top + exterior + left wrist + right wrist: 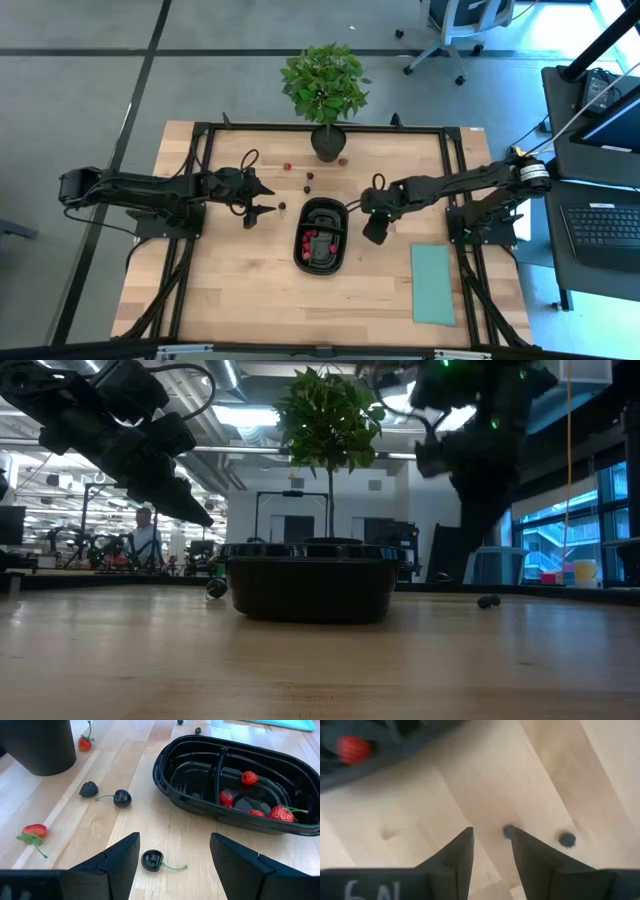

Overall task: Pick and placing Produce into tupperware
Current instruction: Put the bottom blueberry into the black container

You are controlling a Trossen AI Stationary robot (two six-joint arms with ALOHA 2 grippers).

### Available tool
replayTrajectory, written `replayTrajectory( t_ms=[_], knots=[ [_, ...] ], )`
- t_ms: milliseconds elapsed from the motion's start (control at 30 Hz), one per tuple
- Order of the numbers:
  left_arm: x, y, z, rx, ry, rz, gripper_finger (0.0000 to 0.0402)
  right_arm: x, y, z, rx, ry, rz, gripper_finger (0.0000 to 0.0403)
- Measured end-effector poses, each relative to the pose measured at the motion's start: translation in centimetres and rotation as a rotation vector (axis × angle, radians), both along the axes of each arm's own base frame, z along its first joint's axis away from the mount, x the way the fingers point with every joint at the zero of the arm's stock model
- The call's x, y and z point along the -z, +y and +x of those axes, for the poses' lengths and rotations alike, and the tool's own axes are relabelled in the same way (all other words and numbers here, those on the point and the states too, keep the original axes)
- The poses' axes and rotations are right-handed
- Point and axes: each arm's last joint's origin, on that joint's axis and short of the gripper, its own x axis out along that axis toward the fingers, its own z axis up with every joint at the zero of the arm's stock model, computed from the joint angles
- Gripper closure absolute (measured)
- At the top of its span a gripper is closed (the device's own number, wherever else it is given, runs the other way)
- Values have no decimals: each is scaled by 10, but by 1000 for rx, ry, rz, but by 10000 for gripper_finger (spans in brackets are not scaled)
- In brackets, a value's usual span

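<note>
Because a dark cherry [151,860] lies on the tabletop [150,822] right between the spread fingers of the left end effector [172,857], the step in hand is judged to be its pickup. The end effector is released and empty. A clean grasp would be helped if the fingers were lowered until the round body, not the thin green stem, sits between them, and then closed gently, since a smooth, glossy sphere may well roll or squirt out under a hard pinch.

The tupperware [165,775] stands just beyond, near the tabletop's middle in the high view; it is a glossy black oval tray of thin moulded plastic with a raised rim and a central divider. One compartment holds several bright red strawberries [249,778] with bumpy skins, the other appears empty. More produce rests loose on the pale wood planks: a second stemmed cherry [122,798], a knobbly blackberry [88,789], and a leafy-capped strawberry [34,830].

The right end effector [492,850] hovers beside the tray, fingers parted and empty, above two small dark round pieces [567,839].
</note>
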Motion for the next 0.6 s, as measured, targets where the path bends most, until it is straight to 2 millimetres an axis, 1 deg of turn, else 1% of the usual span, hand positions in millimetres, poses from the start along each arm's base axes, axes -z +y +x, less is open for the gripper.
replayTrajectory(
  t_ms=[100, 267, 467, 600],
  knots=[
    [0, 0, 0, 0, 0, 0, 166, 14, -2, -8, 32, 30, 5, 267],
    [0, 0, 0, -2, 0, 1, 166, 26, -6, -9, 70, -16, 15, 267],
    [0, 0, 0, -2, 0, 1, 166, 28, -6, -9, 71, -34, 14, 267],
    [0, 0, 0, -2, 0, 1, 166, 28, -7, -8, 81, -36, -40, 267]
  ],
)
